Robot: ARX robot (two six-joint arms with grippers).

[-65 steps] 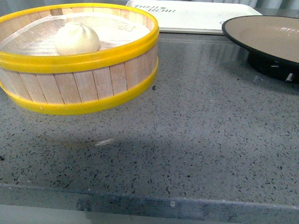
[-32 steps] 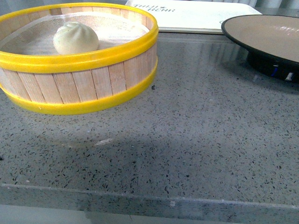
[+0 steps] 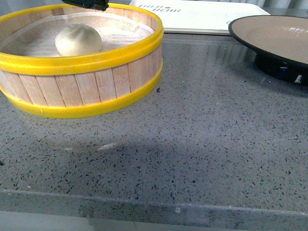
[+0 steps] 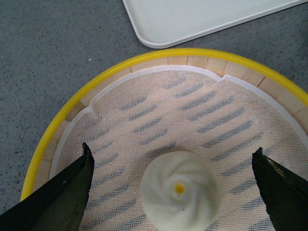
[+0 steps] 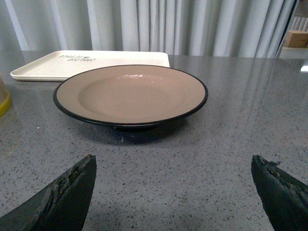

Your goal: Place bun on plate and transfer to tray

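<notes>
Okay, your left tool (image 4: 172, 149) hangs spread wide over the bun (image 4: 179, 192) in the basket (image 4: 192, 52), holding nothing. Your right tool (image 5: 173, 157) faces the plate (image 5: 130, 91), likewise spread, empty.

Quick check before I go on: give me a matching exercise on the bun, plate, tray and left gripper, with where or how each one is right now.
Things:
1. bun
2. plate
3. tray
4. left gripper

Place or state:
A. black-rimmed, tan inside, nothing on it
B. open, over the basket
C. lying inside the steamer basket
D. white, at the far side of the counter

Pairs: 1-C, 2-A, 3-D, 4-B
</notes>
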